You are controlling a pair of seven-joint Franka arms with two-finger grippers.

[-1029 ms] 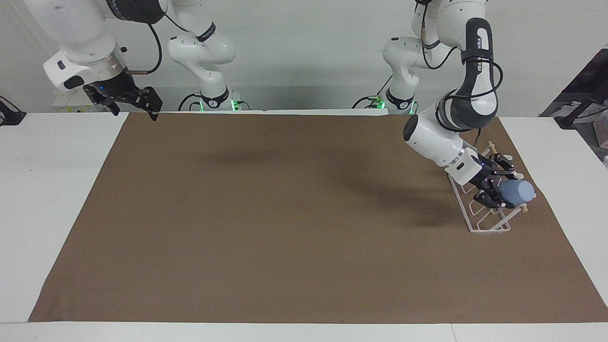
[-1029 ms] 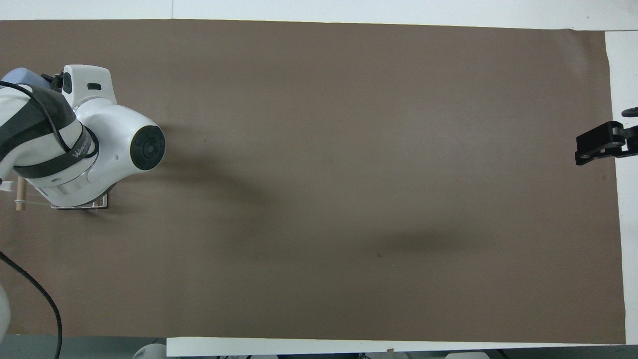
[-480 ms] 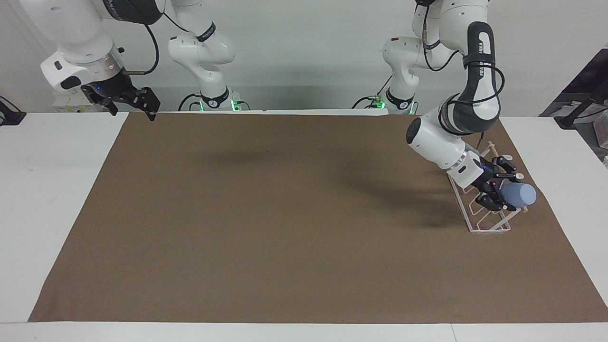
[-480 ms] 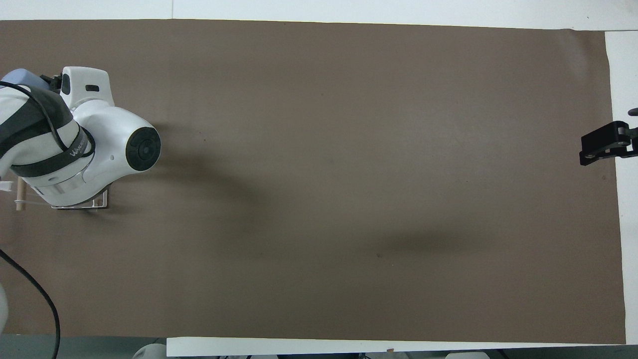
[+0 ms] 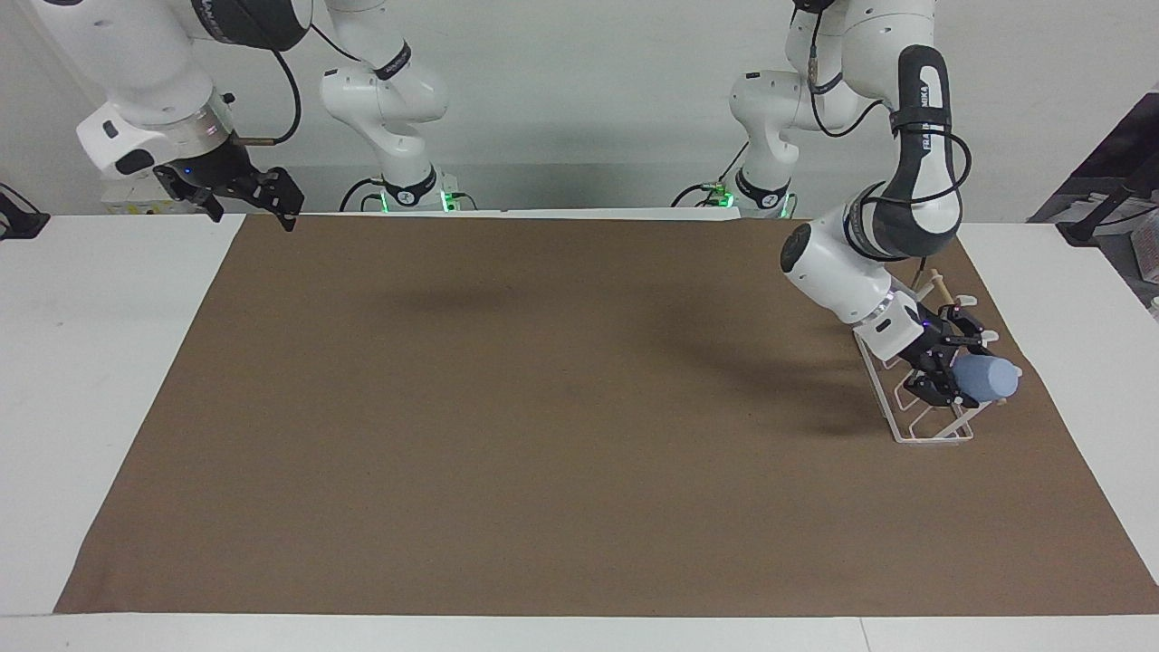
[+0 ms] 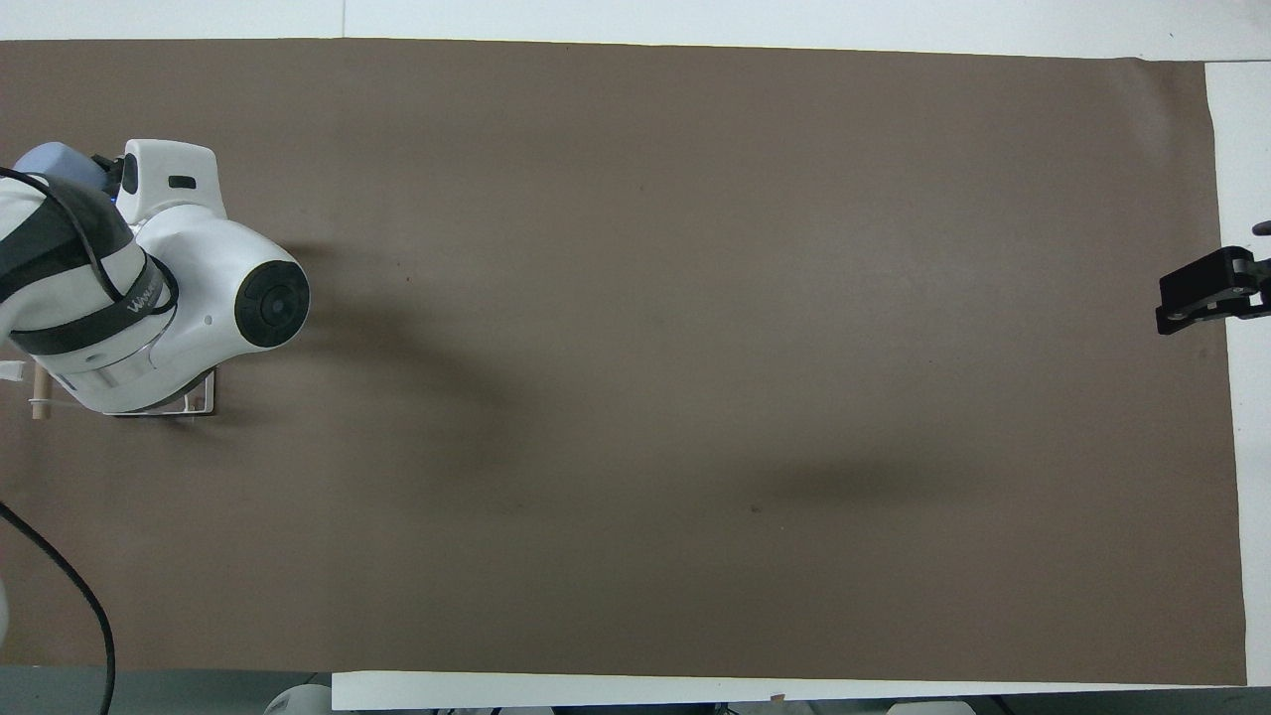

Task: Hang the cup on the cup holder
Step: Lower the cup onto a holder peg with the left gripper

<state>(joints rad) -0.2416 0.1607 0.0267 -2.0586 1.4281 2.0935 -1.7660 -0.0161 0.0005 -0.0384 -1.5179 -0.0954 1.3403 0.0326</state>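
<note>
The left arm bends down from its base to the left arm's end of the counter, forearm slanting low, wrist tilted so the left hand point(image 5: 953, 369) points sideways over the cup holder point(image 5: 916, 421). Its fingers are pinching the cup point(image 5: 987, 378), which lies nearly on its side in the grip with one round end turned away from the arm, over the rack's end farther from the robots. Whether the cup touches a prong or the dowel cannot be told. In the overhead view only a sliver of the cup point(image 6: 55, 159) shows past the arm's bulky white wrist, which covers most of the cup holder point(image 6: 204, 397).

The cup is smooth, matte, light blue and handleless. The cup holder is thin white wire, with a rectangular base flat on the mat, slanted loops and a pale wooden dowel point(image 5: 936, 284) along the top.

The right arm waits raised at the right arm's end, its right hand point(image 5: 249, 195) spread and holding nothing, over the edge of the mat.

A brown mat point(image 5: 561, 435) with a dull, papery surface covers most of the white counter point(image 5: 90, 362).
</note>
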